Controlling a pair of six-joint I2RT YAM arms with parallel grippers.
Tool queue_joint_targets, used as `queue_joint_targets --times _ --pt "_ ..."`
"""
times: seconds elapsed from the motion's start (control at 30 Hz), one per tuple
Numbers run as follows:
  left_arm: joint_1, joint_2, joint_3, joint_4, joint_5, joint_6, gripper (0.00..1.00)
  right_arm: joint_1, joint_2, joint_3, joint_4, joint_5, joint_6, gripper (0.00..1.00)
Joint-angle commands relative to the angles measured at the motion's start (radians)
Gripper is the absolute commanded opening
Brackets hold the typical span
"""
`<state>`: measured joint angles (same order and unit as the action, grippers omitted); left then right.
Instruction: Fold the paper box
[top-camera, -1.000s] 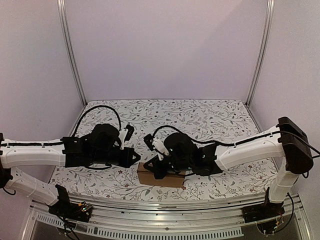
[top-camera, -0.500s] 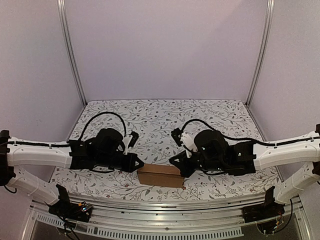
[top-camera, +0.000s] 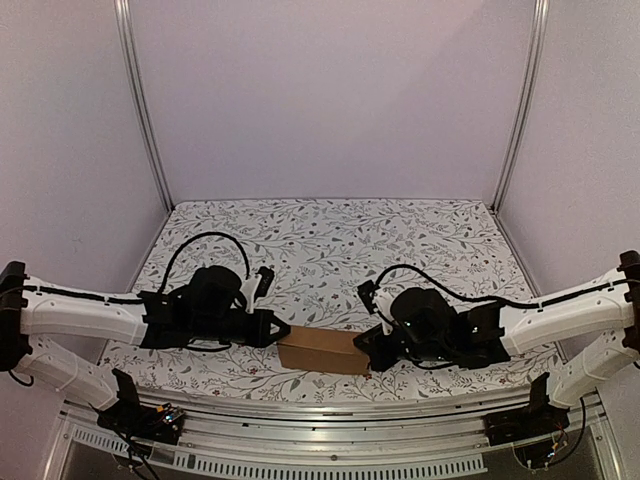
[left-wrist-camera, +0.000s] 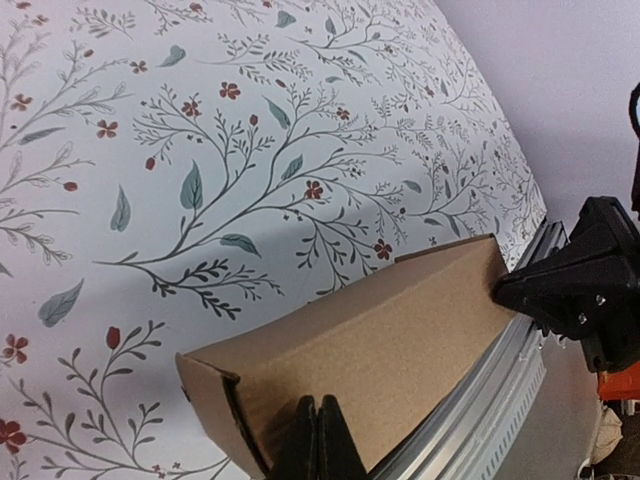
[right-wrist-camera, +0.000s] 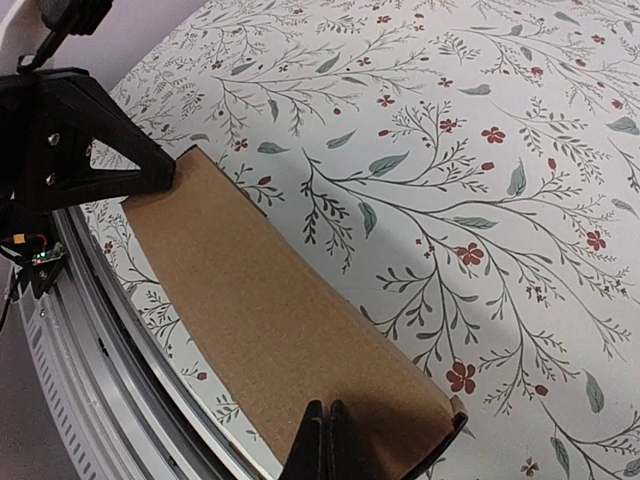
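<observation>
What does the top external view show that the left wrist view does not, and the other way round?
Only the top external view: the whole left arm and right arm, the pale walls and the metal posts. Only the left wrist view: the left gripper shut, close up, at the near end of the paper box, and that end's folded edge. Both: the box lying by the front rail, the flowered table cover, and the right gripper at the box's far end.
</observation>
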<state>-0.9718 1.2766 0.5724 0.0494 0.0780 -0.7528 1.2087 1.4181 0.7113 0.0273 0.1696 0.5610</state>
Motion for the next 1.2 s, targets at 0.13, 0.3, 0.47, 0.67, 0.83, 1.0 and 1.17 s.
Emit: queue_joint_targets --times 0.13,0.3,0.47,0.67,0.83,1.0,1.17 --pt "0.011 0.039 -0.048 -0.076 0.008 -0.016 0.00 0.000 -0.027 -0.001 -0.119 0.028 0.016 0.00" --pt "0.011 0.032 -0.045 -0.086 0.003 -0.015 0.00 0.002 -0.116 0.040 -0.198 0.042 -0.012 0.00" --pt "0.012 0.030 -0.043 -0.090 0.002 -0.011 0.00 0.002 -0.144 0.003 -0.212 0.038 0.010 0.00" --pt "0.011 0.033 -0.007 -0.118 0.013 0.008 0.00 0.012 -0.068 -0.037 -0.195 0.021 0.046 0.00" --pt "0.012 0.029 0.023 -0.157 0.012 0.031 0.00 0.011 -0.071 -0.042 -0.201 0.035 0.045 0.00" --pt "0.012 0.019 0.035 -0.171 0.012 0.033 0.00 0.012 -0.124 -0.010 -0.236 0.070 0.017 0.00" --pt "0.011 0.003 0.115 -0.242 0.006 0.067 0.00 0.011 -0.143 0.041 -0.274 0.083 -0.021 0.00"
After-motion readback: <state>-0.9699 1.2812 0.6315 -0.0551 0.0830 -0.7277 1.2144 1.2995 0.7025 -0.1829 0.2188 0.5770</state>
